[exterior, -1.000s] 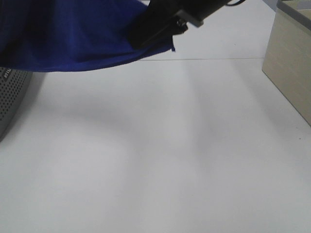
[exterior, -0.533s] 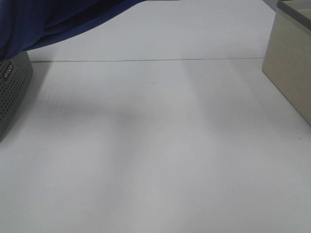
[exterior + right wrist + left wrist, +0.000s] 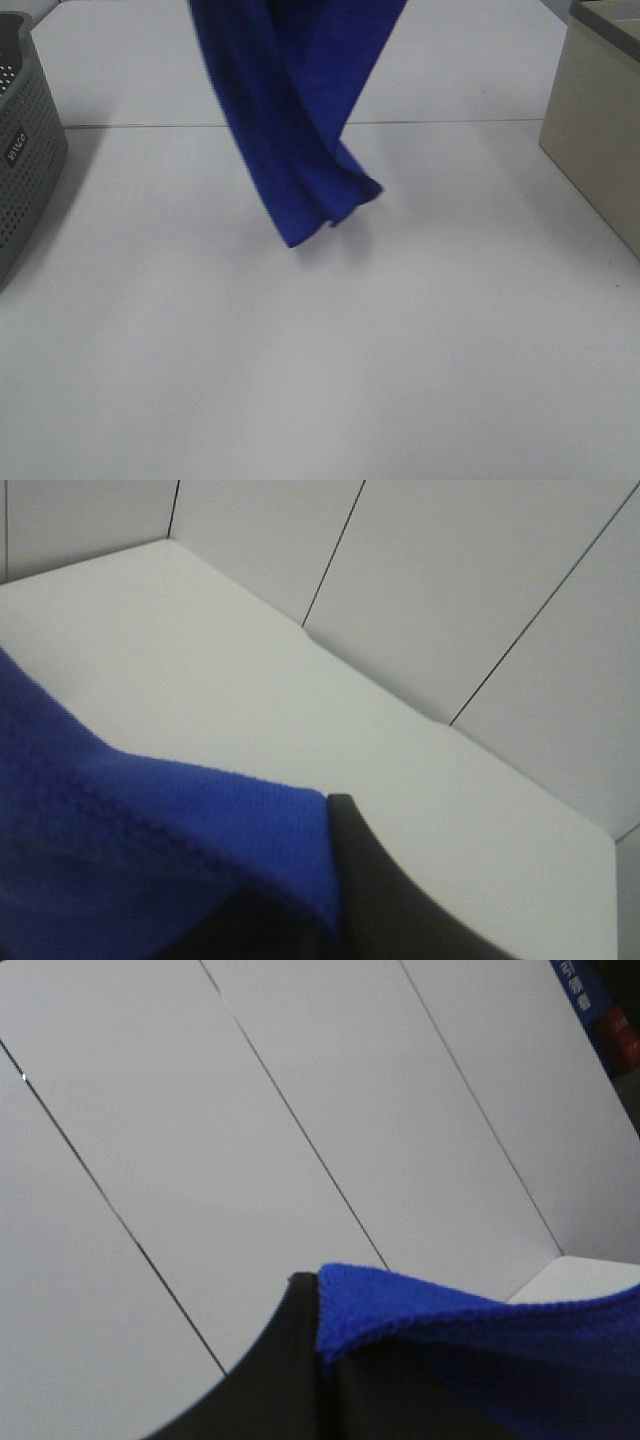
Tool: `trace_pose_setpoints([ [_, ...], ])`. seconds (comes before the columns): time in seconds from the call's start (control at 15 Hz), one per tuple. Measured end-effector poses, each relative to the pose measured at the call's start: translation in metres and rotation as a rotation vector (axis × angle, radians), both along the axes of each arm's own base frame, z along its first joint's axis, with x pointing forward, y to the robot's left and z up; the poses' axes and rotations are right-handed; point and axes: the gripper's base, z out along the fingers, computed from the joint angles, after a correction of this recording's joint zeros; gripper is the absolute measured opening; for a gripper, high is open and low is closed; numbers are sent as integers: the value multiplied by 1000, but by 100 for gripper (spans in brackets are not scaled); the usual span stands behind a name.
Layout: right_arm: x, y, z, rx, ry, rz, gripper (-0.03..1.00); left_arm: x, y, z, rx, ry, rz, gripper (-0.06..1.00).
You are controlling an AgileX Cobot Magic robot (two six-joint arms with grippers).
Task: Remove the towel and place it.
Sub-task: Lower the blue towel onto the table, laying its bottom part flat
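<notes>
The royal-blue towel (image 3: pixel 295 120) hangs in a long folded drape from above the top edge of the exterior view, with its lower end just above the white table (image 3: pixel 320 360). Neither gripper shows in the exterior view. In the left wrist view a stitched edge of the towel (image 3: pixel 470 1330) lies against the left gripper's black finger (image 3: pixel 270 1390). In the right wrist view the towel (image 3: pixel 130 830) lies against the right gripper's black finger (image 3: pixel 390 900). Both grippers hold the towel up high. No white tag shows.
A grey perforated basket (image 3: pixel 25 140) stands at the left edge. A beige box (image 3: pixel 600 130) stands at the right edge. A thin seam (image 3: pixel 480 122) crosses the table at the back. White panelled walls fill both wrist views.
The towel hung in front of the basket at upper left with a black gripper on it. It rose out of view and now hangs in the middle. The basket is in clearer view.
</notes>
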Motion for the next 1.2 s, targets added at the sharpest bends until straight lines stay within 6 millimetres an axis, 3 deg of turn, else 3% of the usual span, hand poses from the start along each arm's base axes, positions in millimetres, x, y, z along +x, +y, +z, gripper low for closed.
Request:
trace_pose_setpoints([
  [0.27,14,4,8,8,-175,-14,2,28,5,-9,2,-90,-32,0],
  [0.4,30,11,0,0,-230,-13,2,48,10,-11,2,-112,-15,0],
  [0.47,47,20,-9,-4,-293,-6,2,69,13,-10,-2,-132,8,0],
  [0.67,61,27,-14,46,-376,4,2,91,18,-13,-4,-144,39,0],
  [1.07,84,-1,-13,297,-412,-73,2,114,21,-4,-27,-201,62,0],
  [1.2,94,-10,-14,331,-487,-82,2,135,15,-7,-29,-236,66,0],
])
